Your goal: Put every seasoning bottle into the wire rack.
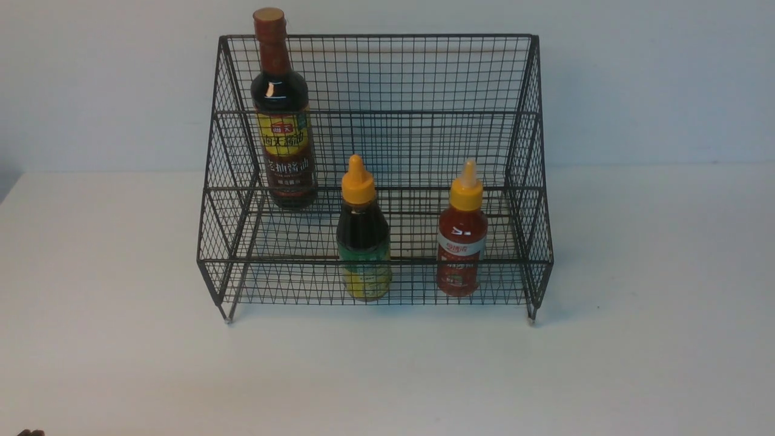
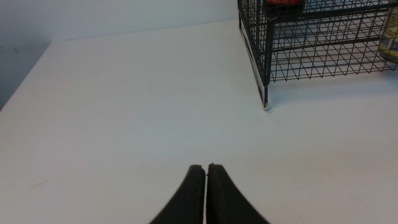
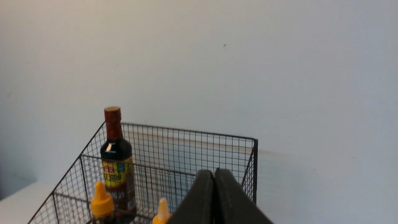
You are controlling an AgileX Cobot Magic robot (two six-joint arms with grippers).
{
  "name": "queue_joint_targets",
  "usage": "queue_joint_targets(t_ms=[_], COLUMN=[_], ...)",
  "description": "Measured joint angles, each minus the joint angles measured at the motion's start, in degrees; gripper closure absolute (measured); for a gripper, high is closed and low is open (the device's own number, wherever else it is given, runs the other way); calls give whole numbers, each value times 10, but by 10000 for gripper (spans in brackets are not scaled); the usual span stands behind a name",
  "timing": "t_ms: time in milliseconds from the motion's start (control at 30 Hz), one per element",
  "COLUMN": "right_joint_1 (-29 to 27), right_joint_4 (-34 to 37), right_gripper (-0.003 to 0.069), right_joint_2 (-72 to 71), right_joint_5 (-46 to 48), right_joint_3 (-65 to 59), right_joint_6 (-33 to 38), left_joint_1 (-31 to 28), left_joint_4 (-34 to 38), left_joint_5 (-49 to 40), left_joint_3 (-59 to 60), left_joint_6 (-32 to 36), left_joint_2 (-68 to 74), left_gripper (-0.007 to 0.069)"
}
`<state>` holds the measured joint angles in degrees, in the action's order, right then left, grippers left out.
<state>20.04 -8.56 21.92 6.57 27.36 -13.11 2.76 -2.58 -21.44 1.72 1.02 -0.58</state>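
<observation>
All three seasoning bottles (image 1: pixel 363 242) racked, seemingly upright. Both fingers (image 2: pixel 205 174) pressed together, empty, wire rack (image 1: pixel 375 72) well ahead; you keep clear.

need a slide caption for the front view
Three bottles upright in the wire rack: soy sauce on the upper tier, two orange-capped ones below.

The wire rack (image 1: pixel 375 151) is thin metal mesh with a matt black coating, its small feet bare and shiny. The soy-sauce bottle (image 1: pixel 283 115) looks glossy, dark and see-through, with a printed yellow label. The dark bottle (image 1: pixel 363 242) and the red bottle (image 1: pixel 462 242) have smooth, opaque orange plastic caps and shiny bodies. The worktop (image 1: pixel 121 339) is smooth matt white. The left tool (image 2: pixel 205 169) and right tool (image 3: pixel 214 174) look matt black, rubbery.
</observation>
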Motion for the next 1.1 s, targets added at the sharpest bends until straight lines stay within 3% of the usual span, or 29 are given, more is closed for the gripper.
queue_joint_targets(t_ms=[233, 900, 1100], right_joint_1=[-66, -71, -105], right_joint_4=[60, 61, 10], right_gripper=[673, 673, 673], right_joint_2=[-84, -108, -116], right_joint_5=[-70, -78, -30], right_joint_3=[-75, -78, -104], right_joint_6=[17, 24, 46], left_joint_1=[0, 0, 0], left_joint_4=[0, 0, 0], left_joint_5=[0, 0, 0], left_joint_3=[0, 0, 0], left_joint_6=[0, 0, 0], left_joint_2=[0, 0, 0], left_gripper=[629, 629, 629])
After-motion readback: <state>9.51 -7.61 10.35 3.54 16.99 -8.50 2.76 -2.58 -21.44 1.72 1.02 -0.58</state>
